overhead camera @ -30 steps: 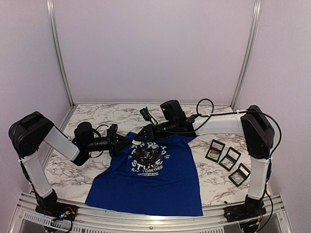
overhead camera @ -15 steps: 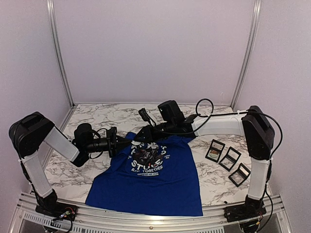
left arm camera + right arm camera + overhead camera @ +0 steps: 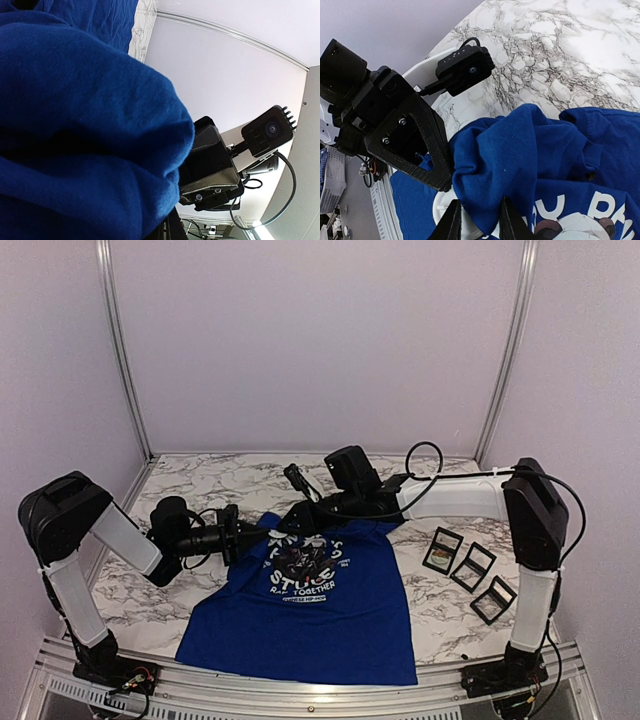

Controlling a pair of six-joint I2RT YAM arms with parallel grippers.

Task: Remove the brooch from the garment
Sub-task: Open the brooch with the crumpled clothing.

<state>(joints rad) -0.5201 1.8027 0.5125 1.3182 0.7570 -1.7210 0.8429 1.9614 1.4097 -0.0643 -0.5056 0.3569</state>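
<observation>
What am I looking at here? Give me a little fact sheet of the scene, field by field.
surface: marble table
garment: blue shirt with a printed chest, lying flat except at its bunched-up collar end
left gripper: shut on a bunch of shirt fabric
right gripper: partly open around a fold of the shirt close by
brooch: not visible in any view
also there: three small black boxes on the table, right of the shirt

My top cam sits high behind the arm bases, looking down over the whole bench (image 3: pixel 200 475). Wrist cams v. close: L's sees right claw (image 3: pixel 200 170), R's sees left claw (image 3: pixel 440 175). Both share the T-shirt (image 3: pixel 520 150) fold btwn the claws.
</observation>
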